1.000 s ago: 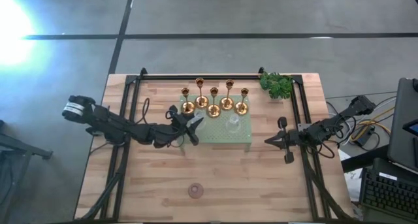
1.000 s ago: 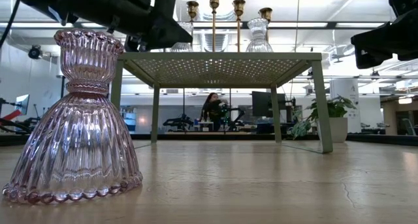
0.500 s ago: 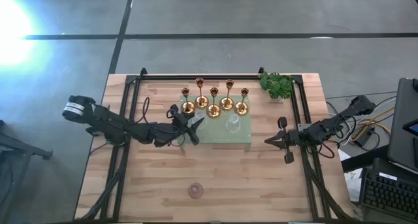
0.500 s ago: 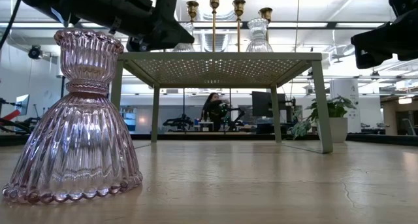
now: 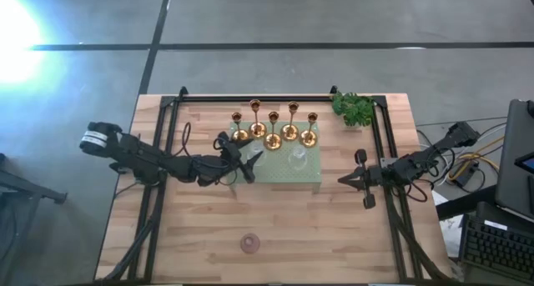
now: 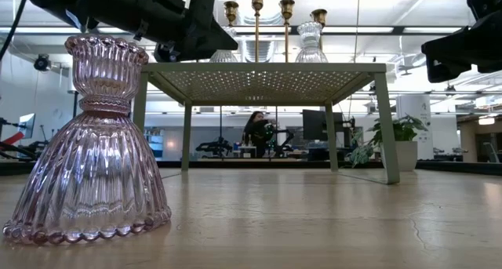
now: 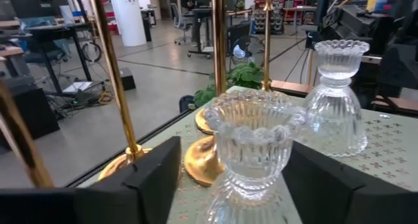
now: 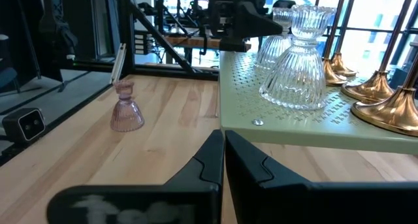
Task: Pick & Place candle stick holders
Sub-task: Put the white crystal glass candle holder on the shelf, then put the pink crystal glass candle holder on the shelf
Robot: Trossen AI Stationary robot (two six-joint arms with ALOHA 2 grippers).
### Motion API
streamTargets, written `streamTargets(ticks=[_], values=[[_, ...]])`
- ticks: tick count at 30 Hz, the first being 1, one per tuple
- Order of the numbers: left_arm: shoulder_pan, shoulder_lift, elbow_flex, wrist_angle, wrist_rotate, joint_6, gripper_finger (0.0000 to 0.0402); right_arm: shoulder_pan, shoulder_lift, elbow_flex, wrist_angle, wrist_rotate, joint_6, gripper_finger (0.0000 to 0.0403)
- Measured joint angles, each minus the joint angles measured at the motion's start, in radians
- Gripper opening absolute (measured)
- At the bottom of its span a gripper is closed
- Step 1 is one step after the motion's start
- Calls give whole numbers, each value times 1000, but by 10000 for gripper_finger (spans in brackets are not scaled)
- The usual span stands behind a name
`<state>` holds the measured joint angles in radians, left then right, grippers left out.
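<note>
On the pale green perforated tray, toward 12 o'clock on the tabletop, 5 gold-brass candle stick holders stand in a shallow arc along the far edge, probably so their tall stems stay clear of the reaching arms. 2 clear glass holders share the tray: one toward its 3 o'clock side, the other at the 9 o'clock edge, framed between the spread fingers of the left pincer. The fingers stand apart on either side of the cup without visibly pressing it, so this reads as either lining up a grasp or having just set it down; which one cannot be told. The pinkish glass holder sits alone near 6 o'clock, well apart from the tray, likely the next piece to carry over. The right pincer waits at 3 o'clock just off the tray, fingers together, pointing toward the tray. A green sprig lies at 1 o'clock.
</note>
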<state>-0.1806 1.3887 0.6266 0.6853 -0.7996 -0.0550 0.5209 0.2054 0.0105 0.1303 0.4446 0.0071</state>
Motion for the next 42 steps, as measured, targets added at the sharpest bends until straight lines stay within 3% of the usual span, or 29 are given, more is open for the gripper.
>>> streamTargets(ticks=[7,15,24,33,38,42], values=[[-2,-19,0,-33,-18,14,303,0,0,0,0,0,0,9],[-28,-94,0,-196,-34,-46,302,0,0,0,0,0,0,9],[-103,-276,1,-457,-25,-182,303,0,0,0,0,0,0,9],[-291,-413,69,-853,147,-490,302,0,0,0,0,0,0,9],[-441,-390,92,-868,189,-623,298,0,0,0,0,0,0,9],[-565,-317,103,-864,129,-737,298,0,0,0,0,0,0,9]])
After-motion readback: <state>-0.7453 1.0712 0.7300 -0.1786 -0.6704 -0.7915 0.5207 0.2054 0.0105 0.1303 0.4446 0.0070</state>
